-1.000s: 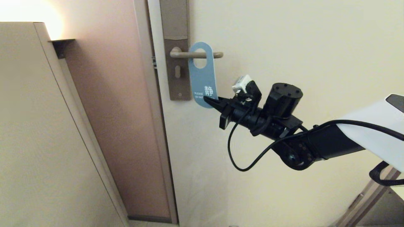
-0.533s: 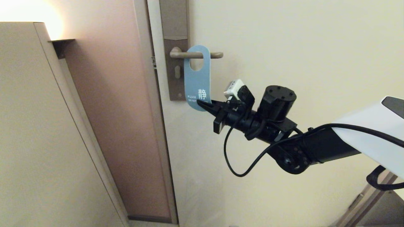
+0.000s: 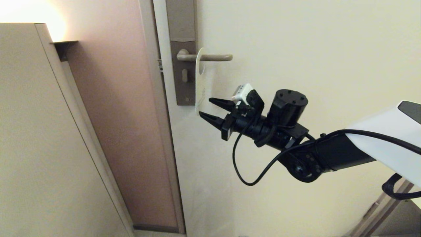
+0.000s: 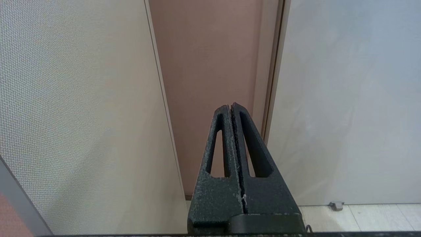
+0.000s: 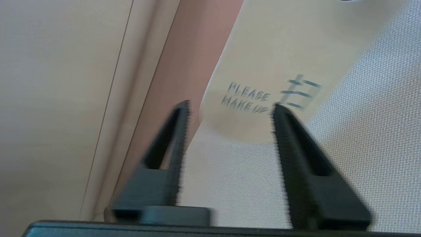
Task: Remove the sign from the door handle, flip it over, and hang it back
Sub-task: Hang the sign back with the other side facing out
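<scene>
The sign (image 3: 199,84) hangs by its oval hole on the door handle (image 3: 210,57), turned nearly edge-on to the head view with its white face showing. In the right wrist view the white face reads "PLEASE MAKE UP" (image 5: 263,82). My right gripper (image 3: 210,108) is open just right of the sign's lower end, jaws spread, not holding it. In the right wrist view the right gripper (image 5: 230,105) has the sign's rounded lower end ahead of its tips. My left gripper (image 4: 232,107) is shut and empty, low down, pointing at the door frame; it is out of the head view.
The handle sits on a tall grey-brown lock plate (image 3: 182,69) at the door's edge. A brown wall strip (image 3: 131,115) and a beige panel (image 3: 39,131) stand to the left. A lamp glows at the top left. A floor doorstop (image 4: 336,205) shows low down.
My right gripper has opened and let go of the sign's lower end. The sign has swung from blue face forward to nearly edge-on, white face showing. The arm moved slightly left.
</scene>
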You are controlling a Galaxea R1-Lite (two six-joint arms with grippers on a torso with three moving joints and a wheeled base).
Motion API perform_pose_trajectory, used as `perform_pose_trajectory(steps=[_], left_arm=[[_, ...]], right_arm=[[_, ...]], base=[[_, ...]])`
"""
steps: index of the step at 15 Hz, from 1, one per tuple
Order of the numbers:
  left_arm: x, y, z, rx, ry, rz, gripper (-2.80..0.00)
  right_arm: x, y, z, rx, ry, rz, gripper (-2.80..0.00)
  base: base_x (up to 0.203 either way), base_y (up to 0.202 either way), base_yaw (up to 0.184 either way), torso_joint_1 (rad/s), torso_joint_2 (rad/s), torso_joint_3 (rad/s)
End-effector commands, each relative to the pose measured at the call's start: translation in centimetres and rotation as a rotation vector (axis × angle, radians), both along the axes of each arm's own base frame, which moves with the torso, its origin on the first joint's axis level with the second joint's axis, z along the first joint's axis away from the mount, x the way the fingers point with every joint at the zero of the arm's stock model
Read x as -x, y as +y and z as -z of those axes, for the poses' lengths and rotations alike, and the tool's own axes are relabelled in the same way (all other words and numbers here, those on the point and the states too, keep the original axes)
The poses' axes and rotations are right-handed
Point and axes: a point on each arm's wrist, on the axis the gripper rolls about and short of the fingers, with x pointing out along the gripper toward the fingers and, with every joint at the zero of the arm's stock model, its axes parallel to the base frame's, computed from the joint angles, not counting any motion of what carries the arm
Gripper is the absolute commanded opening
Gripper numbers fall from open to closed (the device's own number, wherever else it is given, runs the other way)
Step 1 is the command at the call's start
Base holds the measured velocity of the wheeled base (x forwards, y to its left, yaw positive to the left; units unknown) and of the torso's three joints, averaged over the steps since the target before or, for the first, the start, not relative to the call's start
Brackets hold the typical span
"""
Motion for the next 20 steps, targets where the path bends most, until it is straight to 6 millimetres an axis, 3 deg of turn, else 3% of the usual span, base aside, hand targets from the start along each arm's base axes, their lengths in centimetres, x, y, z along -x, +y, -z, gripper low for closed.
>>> perform_pose_trajectory(steps=[1,9,14,15,20], left_arm=[[0.0,0.0,0.0,0.000,0.001,-0.001,-2.80],[0.0,0.0,0.0,0.000,0.001,-0.001,-2.80],[0.0,0.0,0.0,0.000,0.001,-0.001,-2.80],[0.0,0.0,0.0,0.000,0.001,-0.001,-2.80],[0.0,0.0,0.0,0.000,0.001,-0.001,-2.80]], right_arm=[[0.1,0.0,-0.3,-0.006,-0.011,-0.005,0.00],[1.2,-1.7,-3.9,-0.040,0.002,0.005,0.00],[1.0,-3.0,-4.1,-0.031,0.059,0.035,0.00],[1.1,-3.2,-4.0,-0.027,0.064,0.038,-2.80],[1.4,-4.3,-4.2,-0.024,0.069,0.063,-2.80]], base=[[0.000,0.000,0.000,0.000,0.00,0.000],[0.000,0.000,0.000,0.000,0.00,0.000],[0.000,0.000,0.000,0.000,0.00,0.000],[0.000,0.000,0.000,0.000,0.00,0.000],[0.000,0.000,0.000,0.000,0.00,0.000]])
